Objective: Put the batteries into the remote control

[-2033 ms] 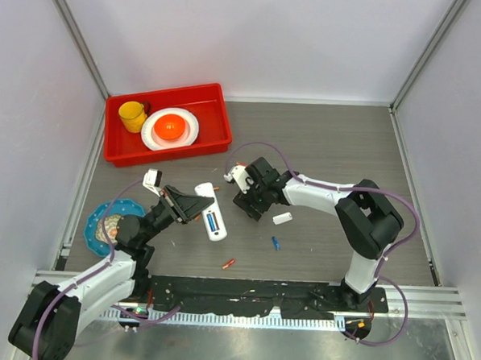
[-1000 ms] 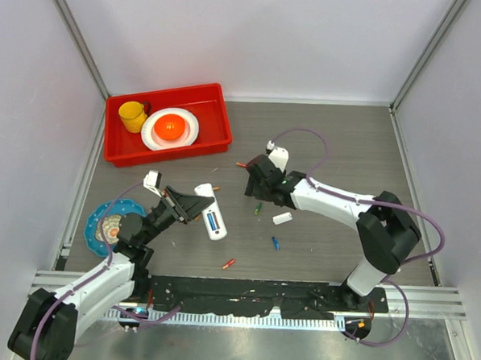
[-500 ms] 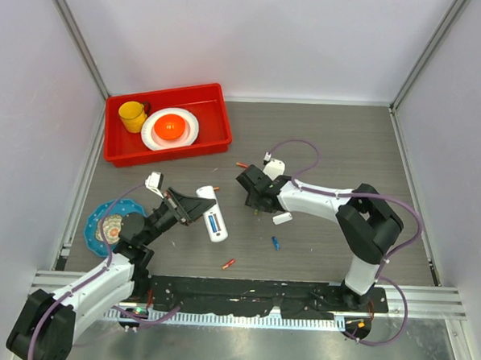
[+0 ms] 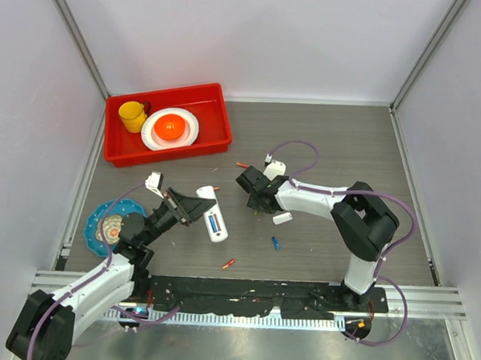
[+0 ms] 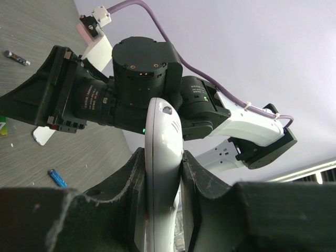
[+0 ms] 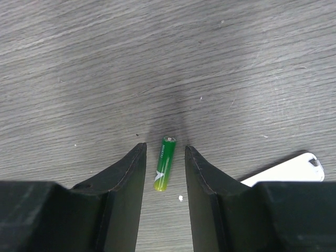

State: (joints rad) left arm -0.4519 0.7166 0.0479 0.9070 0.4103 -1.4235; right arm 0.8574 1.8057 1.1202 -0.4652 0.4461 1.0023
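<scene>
Green battery between my right fingers, remote clamped in my left

My right pincer (image 6: 165, 151) is down at the grey wood-grain table (image 4: 347, 153), near the middle of it. Its two dark fingers stand one on each side of a green battery (image 6: 165, 164). The battery lies flat and lengthwise between them, with a narrow strip of bare table on either side, so the fingers are parted around it and nothing is gripped. Just beside my right finger lies the short white cover piece (image 6: 286, 176).

My left pincer (image 5: 164, 155) is clenched on the remote control (image 5: 164, 173), squeezing its long white body by the edges. From above, the remote control (image 4: 209, 214) sits left of the table's middle, with my left pincer (image 4: 196, 204) gripping its far half. Something blue shows in the face turned up.

A blue battery (image 4: 275, 243) lies nearer the bases than the cover piece, apart from it. An orange battery (image 4: 229, 264) lies nearer still. The red bin (image 4: 168, 91) in the far left corner holds a yellow cup (image 4: 132, 115) and a white plate (image 4: 190, 133).
</scene>
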